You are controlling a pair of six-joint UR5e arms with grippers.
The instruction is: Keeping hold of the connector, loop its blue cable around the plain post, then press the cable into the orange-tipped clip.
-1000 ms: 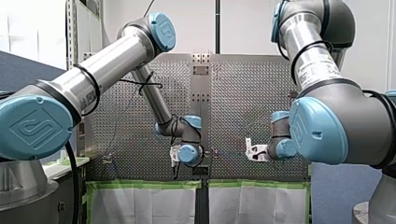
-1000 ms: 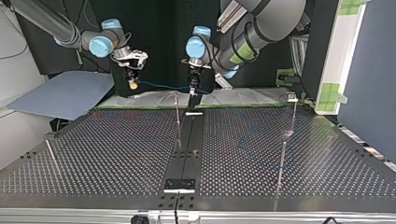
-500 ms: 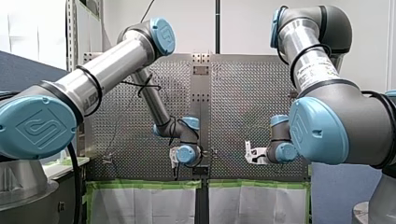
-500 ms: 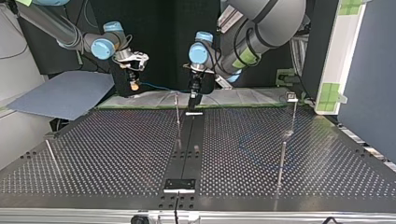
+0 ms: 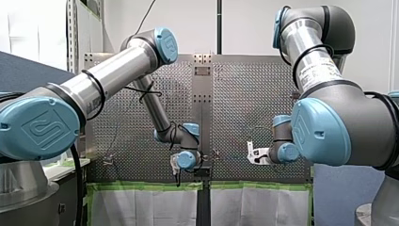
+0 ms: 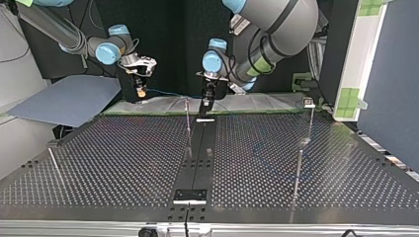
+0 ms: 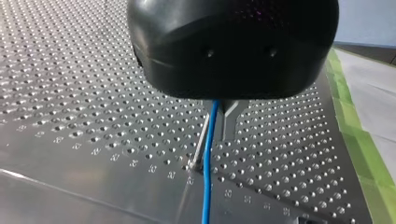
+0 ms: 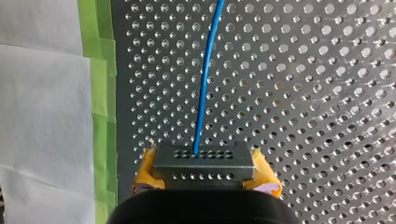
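Your right pincer [image 8: 204,170] grips the connector [image 8: 204,161] between yellow pads [image 8: 145,169]; the blue cable [image 8: 205,79] leads ahead. Left pincer [image 7: 220,112]: grip cannot be told. Draw the cable snugly round the plain post [image 7: 201,140] just beneath it.

left gripper [image 6: 206,102] — low, pointing down | right gripper [image 8: 205,169] — yellow pads [image 8: 265,175] clamped

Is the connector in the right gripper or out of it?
In: the right wrist view shows the right gripper clamping the connector between its yellow pads.
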